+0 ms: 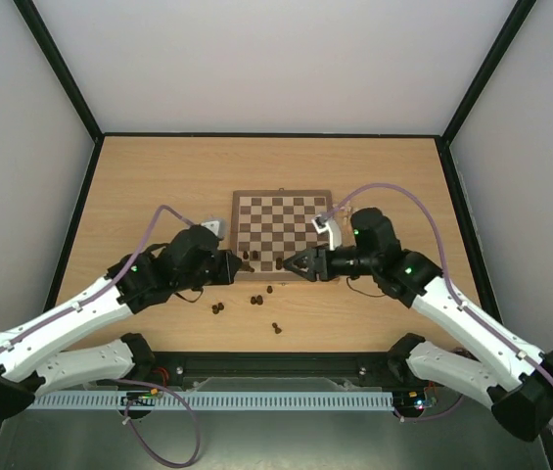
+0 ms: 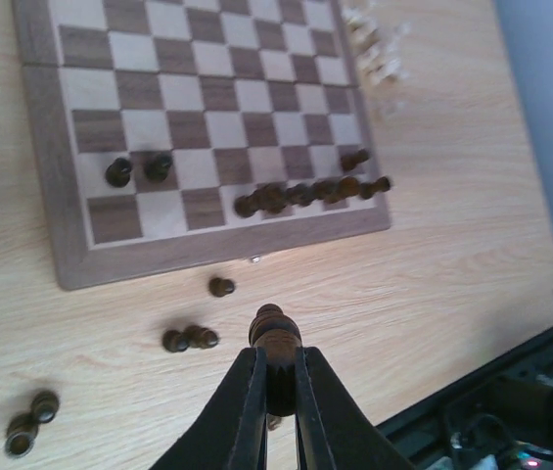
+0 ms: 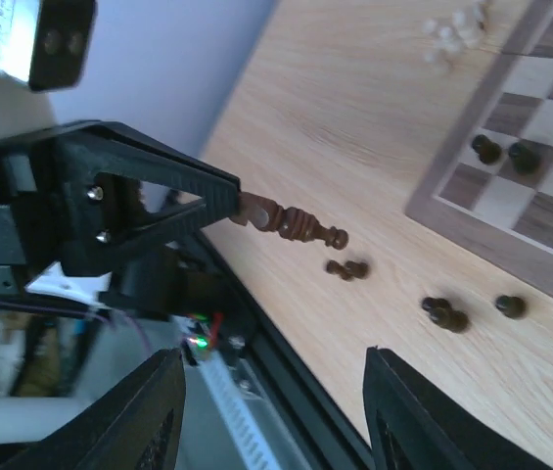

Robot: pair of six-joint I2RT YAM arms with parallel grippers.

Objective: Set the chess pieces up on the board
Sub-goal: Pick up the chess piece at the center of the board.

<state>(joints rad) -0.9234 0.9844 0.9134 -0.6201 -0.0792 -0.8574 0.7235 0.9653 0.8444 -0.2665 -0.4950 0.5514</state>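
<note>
The board (image 1: 283, 217) lies mid-table. My left gripper (image 1: 240, 266) hovers off its near-left corner, shut on a tall dark brown chess piece (image 2: 276, 338), which also shows in the right wrist view (image 3: 296, 225). My right gripper (image 1: 292, 264) faces it from the right, open and empty, its fingers (image 3: 159, 411) spread wide. On the board's near edge stand a row of dark pieces (image 2: 310, 192) and two more dark pieces (image 2: 139, 169). Loose dark pieces lie on the table: one (image 2: 220, 286) and three small groups.
Several pale beige pieces (image 2: 376, 49) lie in a heap on the tabletop beside the board's edge; they also show in the right wrist view (image 3: 452, 34). The table's front rail (image 1: 286, 364) runs close in front of the loose dark pieces (image 1: 256, 300).
</note>
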